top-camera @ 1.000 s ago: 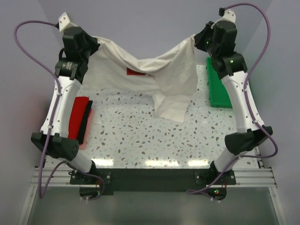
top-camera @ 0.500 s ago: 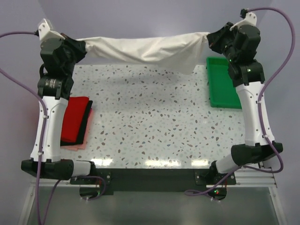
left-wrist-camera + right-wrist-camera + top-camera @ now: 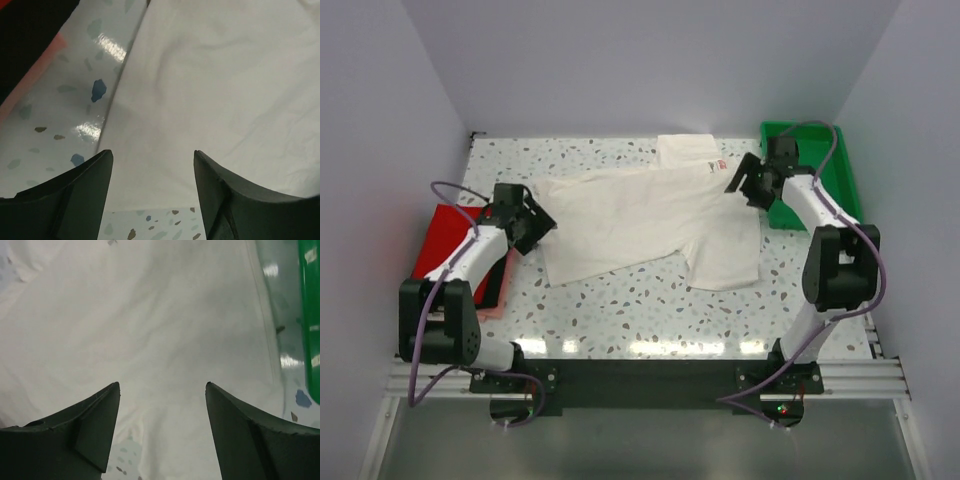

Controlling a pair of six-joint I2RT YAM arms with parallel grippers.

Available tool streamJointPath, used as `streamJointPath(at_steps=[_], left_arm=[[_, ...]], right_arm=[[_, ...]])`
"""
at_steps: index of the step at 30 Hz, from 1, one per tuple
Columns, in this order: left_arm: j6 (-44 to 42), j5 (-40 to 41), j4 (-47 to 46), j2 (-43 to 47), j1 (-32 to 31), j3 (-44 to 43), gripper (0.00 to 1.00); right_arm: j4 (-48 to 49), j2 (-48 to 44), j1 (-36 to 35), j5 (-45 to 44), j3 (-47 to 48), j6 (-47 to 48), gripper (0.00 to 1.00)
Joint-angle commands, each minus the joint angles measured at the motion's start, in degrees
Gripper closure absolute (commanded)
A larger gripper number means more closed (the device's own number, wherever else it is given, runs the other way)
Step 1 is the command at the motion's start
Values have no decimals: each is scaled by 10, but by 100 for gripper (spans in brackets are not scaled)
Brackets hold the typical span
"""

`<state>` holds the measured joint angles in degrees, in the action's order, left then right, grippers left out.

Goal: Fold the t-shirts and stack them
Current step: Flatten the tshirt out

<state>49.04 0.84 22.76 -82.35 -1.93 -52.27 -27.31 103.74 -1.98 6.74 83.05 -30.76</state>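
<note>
Lying opened out on the pale speckled table [image 3: 650, 300]: one cream-white cloth t-shirt [image 3: 640, 215], flat, mostly unfolded, spanning the middle from left to right. One sleeve points to the far edge, and a small red mark shows near the collar on the right side. The other sleeve at near right spreads toward the front.

Left tool [image 3: 525, 222]: at the shirt's left edge, fingers apart, nothing clamped. The wrist view shows only cream cloth and a strip of table between them. Cannot tell whether the tips touch the cloth.

Right tool [image 3: 745, 183]: at the shirt's right shoulder, fingers apart and empty, cream cloth spread beneath.

Plain bright red folded t-shirt [image 3: 445, 235]: at the table's left edge, partly under the left arm, apart from the cream one.

Green rectangular plastic tray [image 3: 808, 138]: far right corner, just beside the right tool.
</note>
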Motion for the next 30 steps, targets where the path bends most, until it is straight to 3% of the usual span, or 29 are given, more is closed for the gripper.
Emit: streamJointPath(at_steps=[1, 5, 10, 18, 30], left_arm=[[46, 5, -37, 70, 2, 56, 30], [67, 7, -33, 79, -3, 110, 33], [97, 36, 7, 94, -24, 132, 37], [170, 116, 90, 122, -109, 161, 39], [186, 125, 91, 125, -118, 192, 39]], right_arm=[[59, -109, -4, -20, -102, -23, 27], [108, -170, -7, -52, -258, -42, 27], [102, -254, -7, -66, -356, -50, 29], [32, -329, -7, -116, -402, -54, 29], [21, -347, -7, -156, -435, -76, 29]])
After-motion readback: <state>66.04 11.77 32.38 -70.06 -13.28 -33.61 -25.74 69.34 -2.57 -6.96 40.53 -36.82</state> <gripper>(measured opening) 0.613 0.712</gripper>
